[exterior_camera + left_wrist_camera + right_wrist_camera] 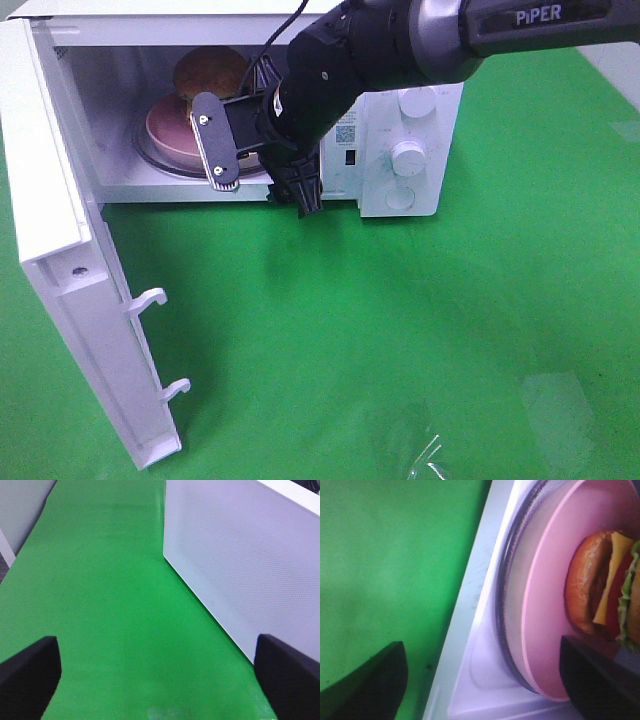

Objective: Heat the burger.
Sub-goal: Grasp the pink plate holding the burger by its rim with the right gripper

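Burger (208, 72) on pink plate (165, 130) inside microwave | right gripper (262, 168) wide open, empty | I reach down toward the plate, avoiding door (75, 330).

The right arm (400, 50) blocks part of the burger (208, 70) and pink plate (170, 128) from above, the wrist shot cuts the burger at the edge, and the microwave (410, 150) dial markings are too small to read.
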Robot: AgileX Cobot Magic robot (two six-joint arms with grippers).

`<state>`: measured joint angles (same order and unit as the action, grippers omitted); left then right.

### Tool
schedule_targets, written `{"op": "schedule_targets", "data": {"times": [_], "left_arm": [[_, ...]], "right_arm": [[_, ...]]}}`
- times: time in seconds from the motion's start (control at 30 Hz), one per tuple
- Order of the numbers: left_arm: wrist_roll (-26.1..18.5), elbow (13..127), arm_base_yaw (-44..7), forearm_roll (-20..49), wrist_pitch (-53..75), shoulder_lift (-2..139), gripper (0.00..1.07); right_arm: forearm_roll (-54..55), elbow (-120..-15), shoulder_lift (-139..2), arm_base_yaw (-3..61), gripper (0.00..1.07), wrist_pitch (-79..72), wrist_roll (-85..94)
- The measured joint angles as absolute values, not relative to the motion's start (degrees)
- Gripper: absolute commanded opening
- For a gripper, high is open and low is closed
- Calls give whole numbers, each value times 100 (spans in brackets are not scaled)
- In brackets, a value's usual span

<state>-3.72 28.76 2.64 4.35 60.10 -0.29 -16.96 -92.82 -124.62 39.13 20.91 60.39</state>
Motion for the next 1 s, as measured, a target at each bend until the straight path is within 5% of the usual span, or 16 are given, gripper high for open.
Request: {"op": "schedule_targets", "data": {"times": [1.0], "left_arm": [[-372, 2876, 264, 435, 6010, -29, 98]], "right_arm": [[-1026, -10943, -13866, 3833, 73, 2389, 6039]]}}
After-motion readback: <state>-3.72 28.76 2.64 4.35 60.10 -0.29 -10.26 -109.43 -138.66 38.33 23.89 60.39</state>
